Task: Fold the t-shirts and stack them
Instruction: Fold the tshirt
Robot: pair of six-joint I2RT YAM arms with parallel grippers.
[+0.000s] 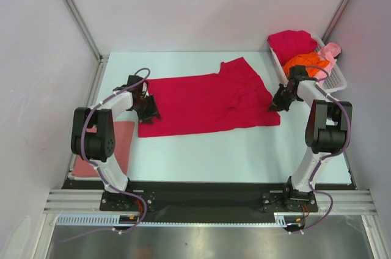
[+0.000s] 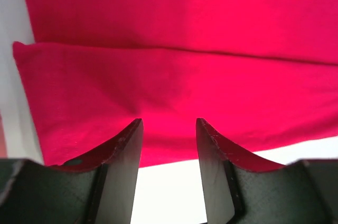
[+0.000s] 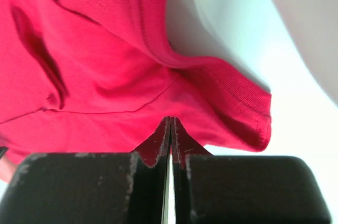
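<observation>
A crimson red t-shirt [image 1: 208, 100] lies spread across the middle of the table, and it also shows in the left wrist view [image 2: 174, 76] and the right wrist view [image 3: 105, 76]. My left gripper [image 1: 146, 107] is open at the shirt's left edge, its tips [image 2: 169, 123] over the hem with nothing between them. My right gripper [image 1: 280, 101] is at the shirt's right edge, its jaws [image 3: 170, 121] pressed together on the cloth by a sleeve. A folded salmon pink t-shirt [image 1: 116, 143] lies at the near left.
A white slotted basket [image 1: 336, 79] stands at the back right. It holds a second crimson t-shirt [image 1: 292, 42], an orange one [image 1: 308, 62] and a light pink one [image 1: 330, 54]. Grey walls close the table's sides.
</observation>
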